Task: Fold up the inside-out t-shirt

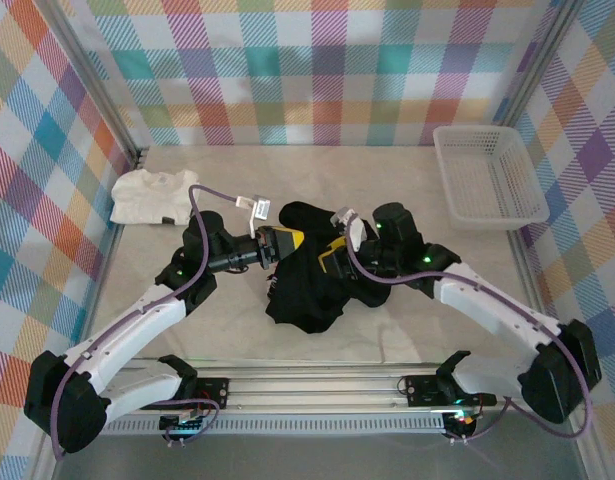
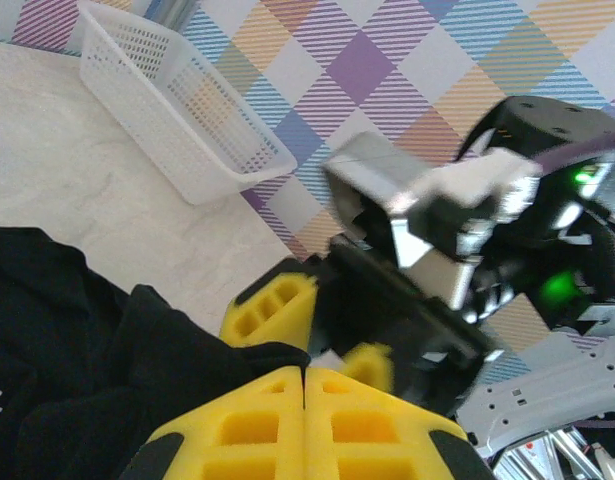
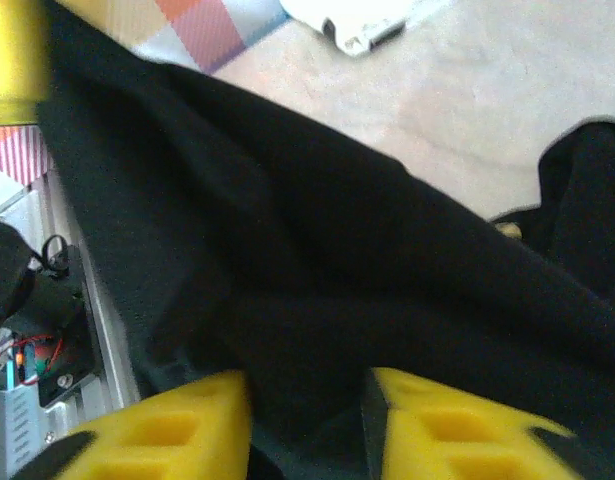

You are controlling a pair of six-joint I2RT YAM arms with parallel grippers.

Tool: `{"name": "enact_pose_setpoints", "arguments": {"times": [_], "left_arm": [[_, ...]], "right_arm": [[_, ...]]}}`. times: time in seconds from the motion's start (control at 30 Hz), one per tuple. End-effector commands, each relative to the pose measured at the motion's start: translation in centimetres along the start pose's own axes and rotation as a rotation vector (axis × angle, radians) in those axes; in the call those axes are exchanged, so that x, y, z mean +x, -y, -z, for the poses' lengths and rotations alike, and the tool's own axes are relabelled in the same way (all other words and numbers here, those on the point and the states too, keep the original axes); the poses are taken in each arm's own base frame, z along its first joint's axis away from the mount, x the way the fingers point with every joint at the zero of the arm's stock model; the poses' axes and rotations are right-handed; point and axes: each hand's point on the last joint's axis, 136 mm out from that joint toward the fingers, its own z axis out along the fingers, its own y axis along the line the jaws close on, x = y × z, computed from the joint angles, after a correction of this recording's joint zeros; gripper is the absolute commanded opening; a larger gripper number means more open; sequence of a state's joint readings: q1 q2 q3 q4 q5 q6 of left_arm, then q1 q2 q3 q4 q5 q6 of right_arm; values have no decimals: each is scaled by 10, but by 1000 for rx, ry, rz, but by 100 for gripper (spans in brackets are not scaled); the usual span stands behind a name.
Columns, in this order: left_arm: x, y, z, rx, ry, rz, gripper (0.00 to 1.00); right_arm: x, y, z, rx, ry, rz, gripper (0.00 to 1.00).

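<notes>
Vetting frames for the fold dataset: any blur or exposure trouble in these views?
Top external: sharp, evenly lit, soft shadows. Left wrist: the right arm's wrist is motion-smeared; the basket is fairly crisp. Right wrist: soft throughout, black t-shirt nearly textureless, yellow fingers blurred.

The inside-out t-shirt [image 1: 305,295] hangs from the left gripper; folded garment [image 1: 150,197] behind-left of it; basket [image 1: 484,130] behind-right.

Black t-shirt [image 1: 305,295]; yellow fingers [image 3: 447,430]; white basket [image 1: 484,135]; cream garment [image 1: 152,195]; pastel plaid walls [image 1: 317,70].
</notes>
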State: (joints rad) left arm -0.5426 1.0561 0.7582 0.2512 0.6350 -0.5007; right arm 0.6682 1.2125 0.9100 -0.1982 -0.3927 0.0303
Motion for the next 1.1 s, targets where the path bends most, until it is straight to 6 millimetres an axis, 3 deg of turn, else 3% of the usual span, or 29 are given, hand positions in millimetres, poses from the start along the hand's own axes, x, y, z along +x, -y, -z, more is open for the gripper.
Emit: {"name": "enact_pose_setpoints", "arguments": {"times": [0.0,0.07,0.3,0.4,0.47,0.63,0.73,0.8,0.9,0.97,1.07], "left_arm": [[-21,19,7,14,57,-65,0],[-23,18,10,-2,71,-69,0],[-45,23,28,-22,169,-94,0],[-49,26,31,-15,183,-107,0],[-47,26,30,-8,175,-112,0],[-36,30,24,47,125,-119,0],[-29,36,24,83,98,-151,0],[-22,38,25,98,77,-187,0],[-10,37,25,89,41,-227,0],[-3,31,23,68,25,-231,0],[4,23,20,40,5,-219,0]], "right_arm": [[-12,-1,3,4,36,45,12],[-4,4,7,42,37,27,0],[49,34,21,203,-51,-86,0],[57,44,27,264,-52,-121,1],[52,41,29,255,-26,-108,7],[30,2,31,49,37,24,34],[11,-17,38,-34,110,107,45],[-5,-5,38,37,151,100,50],[-24,29,33,188,136,5,51],[-28,23,23,116,117,12,52],[-18,-4,2,-103,58,23,50]]}}
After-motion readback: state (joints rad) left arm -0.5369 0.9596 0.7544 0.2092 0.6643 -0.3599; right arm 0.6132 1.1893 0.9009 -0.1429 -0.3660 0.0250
